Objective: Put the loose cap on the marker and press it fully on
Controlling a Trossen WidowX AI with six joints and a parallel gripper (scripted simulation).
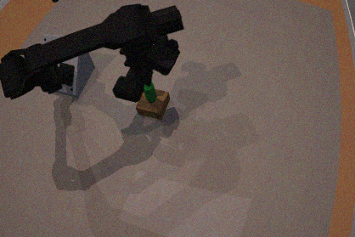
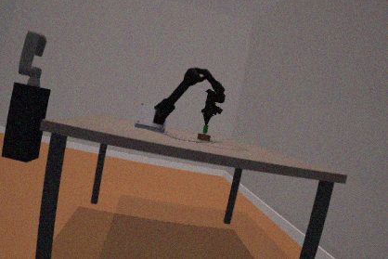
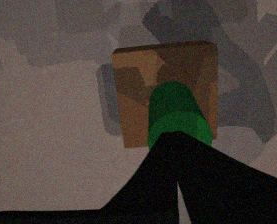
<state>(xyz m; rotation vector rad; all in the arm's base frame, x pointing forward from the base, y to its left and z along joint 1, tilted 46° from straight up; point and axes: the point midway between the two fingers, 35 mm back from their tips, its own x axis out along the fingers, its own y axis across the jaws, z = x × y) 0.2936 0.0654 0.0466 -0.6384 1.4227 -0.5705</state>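
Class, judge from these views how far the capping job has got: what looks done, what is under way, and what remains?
Done: the green cap sits on top of the marker in the brown holder block; no loose cap shows on the table.
Under way: the gripper, shut and gripping nothing, sits right above the cap, apparently pressing it down.
Left: whether the cap is fully seated cannot be told; the arm has yet to move away.

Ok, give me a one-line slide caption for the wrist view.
Closed jaws pressing on the green cap above the brown holder block.
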